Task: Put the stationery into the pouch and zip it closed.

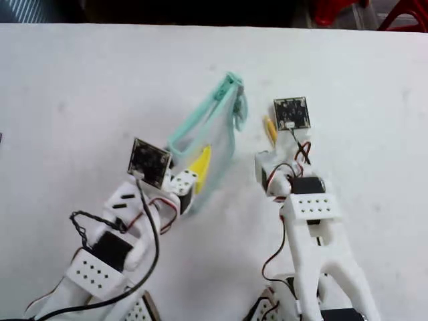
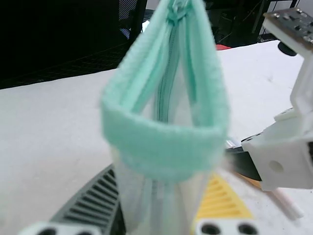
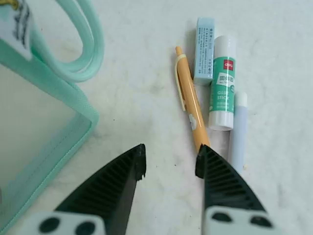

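1. Our right hand (image 3: 168, 161) hangs spread over the bench (image 3: 142, 63) with nothing in it. The orange pen (image 3: 191, 110) lies just ahead, its writing end right by one fingertip, so it's off-centre from the gap.
2. The pen's long axis runs straight away from that hand, clip end far. The eraser (image 3: 204, 49), glue stick (image 3: 222, 83) and a pale blue stick (image 3: 238, 132) lie roughly parallel just beside it.
3. Our left hand (image 2: 154, 210) pinches the near end of the mint pouch (image 2: 166, 147). The mouth gapes and the zipper line points away from that hand.
4. The pouch sits between the arms. The right arm is nearer the pen, so we reckon a small sideways shift comes before closing.
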Tool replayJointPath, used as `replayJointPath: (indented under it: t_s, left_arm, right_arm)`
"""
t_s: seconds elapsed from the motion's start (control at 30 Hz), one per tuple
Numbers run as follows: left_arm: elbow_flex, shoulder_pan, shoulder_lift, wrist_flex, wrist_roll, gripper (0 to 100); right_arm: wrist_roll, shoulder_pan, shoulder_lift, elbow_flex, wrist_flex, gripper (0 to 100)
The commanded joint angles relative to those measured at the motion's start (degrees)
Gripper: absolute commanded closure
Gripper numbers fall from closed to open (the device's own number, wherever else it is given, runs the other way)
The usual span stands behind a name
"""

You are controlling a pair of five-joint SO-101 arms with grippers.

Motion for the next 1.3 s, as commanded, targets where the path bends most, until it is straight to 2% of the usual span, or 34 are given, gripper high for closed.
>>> replayJointPath:
  t_s: [0.0,0.17,0.37,0.53,0.87,1.17,1.27]
  left_arm:
    - [-1.1,-2.0,-1.0,-0.4,0.4,87]
    - [-1.8,-3.8,-2.5,0.5,0.4,87]
    - [-1.8,-4.0,-8.7,5.8,0.4,87]
    - [-1.8,-3.2,-10.9,7.5,0.4,87]
    - [-0.9,-3.1,-10.9,6.9,0.4,87]
    - [-0.6,-0.6,-10.9,7.0,0.2,87]
    - [-0.6,-0.1,-10.9,7.1,-2.1,87]
  right_arm:
    - [0.0,0.0,-0.2,-0.3,-1.1,83.6]
    - [0.0,0.0,-0.2,-0.3,-1.1,83.7]
    - [0.3,-0.1,-0.1,-0.3,-0.5,84.0]
    - [2.8,0.0,1.3,-1.9,1.7,91.5]
    - [2.8,5.1,21.9,-18.9,7.9,86.1]
    - [3.3,5.4,26.3,-21.7,7.3,86.1]
    - [4.9,5.6,30.4,-24.1,7.3,86.1]
